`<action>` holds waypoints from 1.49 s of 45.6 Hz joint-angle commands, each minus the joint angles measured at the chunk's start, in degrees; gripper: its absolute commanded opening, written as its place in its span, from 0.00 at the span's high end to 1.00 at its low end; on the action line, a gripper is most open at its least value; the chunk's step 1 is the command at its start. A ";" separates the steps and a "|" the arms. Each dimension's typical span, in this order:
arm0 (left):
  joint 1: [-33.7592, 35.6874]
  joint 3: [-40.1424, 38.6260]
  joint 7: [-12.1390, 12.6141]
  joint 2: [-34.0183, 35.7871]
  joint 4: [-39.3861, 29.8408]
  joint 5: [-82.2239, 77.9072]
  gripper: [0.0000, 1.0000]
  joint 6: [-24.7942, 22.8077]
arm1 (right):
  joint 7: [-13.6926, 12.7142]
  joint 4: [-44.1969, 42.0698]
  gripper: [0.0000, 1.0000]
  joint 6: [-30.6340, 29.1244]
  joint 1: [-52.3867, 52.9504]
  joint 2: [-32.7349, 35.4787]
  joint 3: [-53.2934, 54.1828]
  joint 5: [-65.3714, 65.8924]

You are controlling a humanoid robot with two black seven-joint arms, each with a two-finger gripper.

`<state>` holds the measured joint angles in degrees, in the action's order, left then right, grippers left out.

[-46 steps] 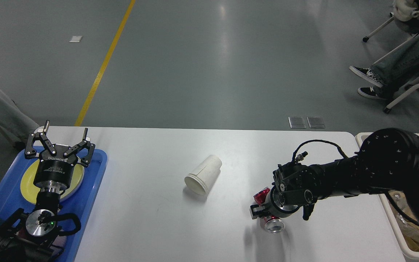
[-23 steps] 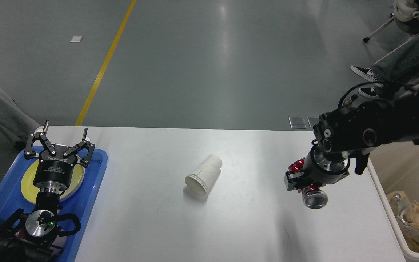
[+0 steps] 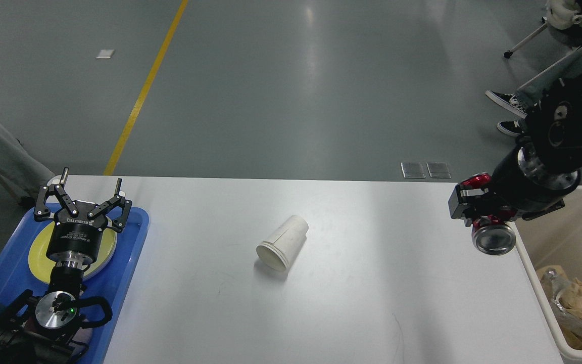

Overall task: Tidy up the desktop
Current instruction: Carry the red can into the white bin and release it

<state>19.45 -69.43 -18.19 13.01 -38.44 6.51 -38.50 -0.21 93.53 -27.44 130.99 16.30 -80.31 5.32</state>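
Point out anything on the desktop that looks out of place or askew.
The white paper cup lies tipped on its side in the middle of the desktop, its open mouth toward the near-left, alone on the bare surface. No spill shows around it. Nothing else looks odd.

Your right gripper (image 3: 479, 212) grips a red can (image 3: 490, 233) above the desktop (image 3: 351, 293) edge, beside the beige bin (image 3: 564, 283); a paper cup (image 3: 282, 242) lies mid-desk

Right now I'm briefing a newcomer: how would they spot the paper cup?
Find the wide white desktop. Near its middle, away from the blue tray and beige bin, lies the paper cup: white, tipped on its side, the only thing resting on the bare surface.
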 commanded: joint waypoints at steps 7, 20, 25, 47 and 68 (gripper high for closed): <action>-0.02 0.08 0.00 0.00 0.03 0.00 0.04 0.00 | -0.05 -8.52 1.00 6.43 -9.42 11.46 -9.34 -0.31; 0.06 0.17 0.00 0.00 0.03 0.00 0.04 0.00 | -0.05 -43.32 1.00 7.58 -45.18 22.37 3.56 0.30; 0.06 0.08 0.00 0.00 0.03 0.00 0.04 0.00 | -0.05 -56.51 1.00 8.01 -59.77 22.90 13.14 0.30; 0.06 0.08 0.00 0.00 0.03 0.00 0.04 0.00 | -0.66 -86.49 1.00 26.64 -97.85 7.96 27.92 -0.49; 0.06 0.08 0.00 0.00 0.03 0.00 0.04 0.00 | -0.40 -87.29 0.12 30.42 -101.11 6.72 32.06 -0.40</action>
<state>19.52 -69.35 -18.19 13.01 -38.40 6.51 -38.50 -0.91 6.20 2.58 29.81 22.78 -48.20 4.89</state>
